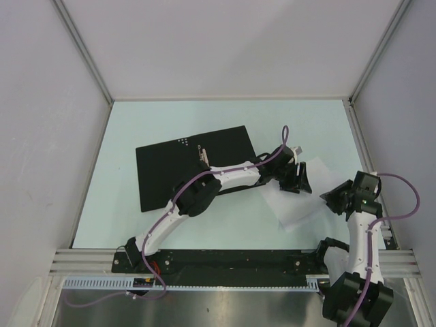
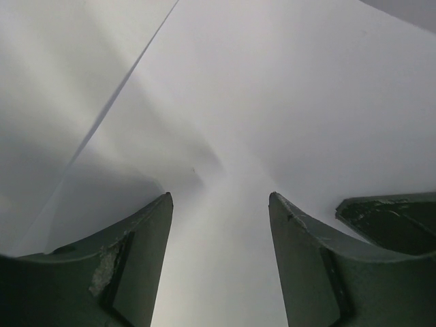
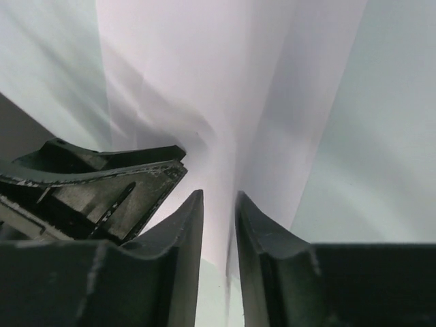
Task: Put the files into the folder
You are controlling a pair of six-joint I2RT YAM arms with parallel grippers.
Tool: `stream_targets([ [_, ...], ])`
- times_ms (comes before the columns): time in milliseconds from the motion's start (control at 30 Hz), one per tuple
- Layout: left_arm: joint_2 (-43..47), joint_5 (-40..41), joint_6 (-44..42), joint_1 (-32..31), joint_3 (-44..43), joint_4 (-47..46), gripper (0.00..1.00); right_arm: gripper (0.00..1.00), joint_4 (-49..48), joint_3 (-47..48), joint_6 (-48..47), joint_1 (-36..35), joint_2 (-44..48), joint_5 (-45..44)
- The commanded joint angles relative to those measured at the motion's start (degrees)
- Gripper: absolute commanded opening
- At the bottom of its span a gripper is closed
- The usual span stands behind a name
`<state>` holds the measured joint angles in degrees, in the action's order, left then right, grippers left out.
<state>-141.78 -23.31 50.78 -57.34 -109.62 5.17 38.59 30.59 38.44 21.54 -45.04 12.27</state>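
The files (image 1: 298, 212) lie slightly fanned on the pale counter (image 1: 170, 119), just right of the folder (image 1: 170, 174), which is open, black side up, with its clip (image 1: 202, 157) showing. Grey walls (image 1: 225, 41) box the counter in on three sides. The overhead cam gives the whole layout, but only the wrist cams show the paper humped into a ridge. The left fingers (image 2: 139, 262) stand well apart with nothing gripped, and the sheet sits right under the tips. The right fingers (image 3: 182, 262) are nearly together, with the ridge running into the slit between them. They're not actually pinching it yet.
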Motion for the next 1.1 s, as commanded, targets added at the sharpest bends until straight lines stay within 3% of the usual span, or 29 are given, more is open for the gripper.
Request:
stream_targets([
  [0,-1.8,-0.9,-4.3,0.3,-0.1,4.5,0.68,0.19,-0.4,1.7,0.3,-0.9,-0.7,-4.1],
  [100,2.4,-2.4,-6.7,0.6,0.2,4.7,0.71,0.00,-2.5,2.6,0.4,-1.0,-0.8,-5.2],
  [200,12.3,-3.2,-5.8,2.5,6.0,0.3,0.75,0.00,-2.4,6.3,-1.5,-4.0,-0.8,-11.4],
  [300,24.6,-5.9,-0.5,6.6,20.2,-11.4,0.81,0.00,-4.7,12.9,-5.5,-9.8,-2.2,-16.9],
  [367,30.0,-6.1,1.2,9.9,24.5,-16.2,0.83,0.00,-6.9,17.6,-8.6,-14.1,-4.4,-18.7],
  [667,59.1,-3.9,-5.3,20.9,43.3,-10.3,0.85,0.00,-21.6,30.1,-24.4,-44.2,-14.2,-18.8],
  [767,67.6,-2.7,-7.6,26.3,50.5,-6.4,0.85,0.00,-23.2,35.0,-25.7,-53.3,-20.6,-13.5],
  [867,73.0,0.8,-11.1,31.4,55.8,-0.9,0.85,0.00,-29.4,38.7,-21.2,-57.0,-24.7,0.3],
  [900,75.7,1.6,-12.0,32.5,57.5,0.4,0.85,0.00,-31.8,38.8,-18.4,-56.7,-25.4,8.2],
  [1067,79.3,5.0,-14.7,36.7,61.1,5.4,0.85,0.00,-37.3,38.8,-3.1,-46.5,-32.6,25.8],
])
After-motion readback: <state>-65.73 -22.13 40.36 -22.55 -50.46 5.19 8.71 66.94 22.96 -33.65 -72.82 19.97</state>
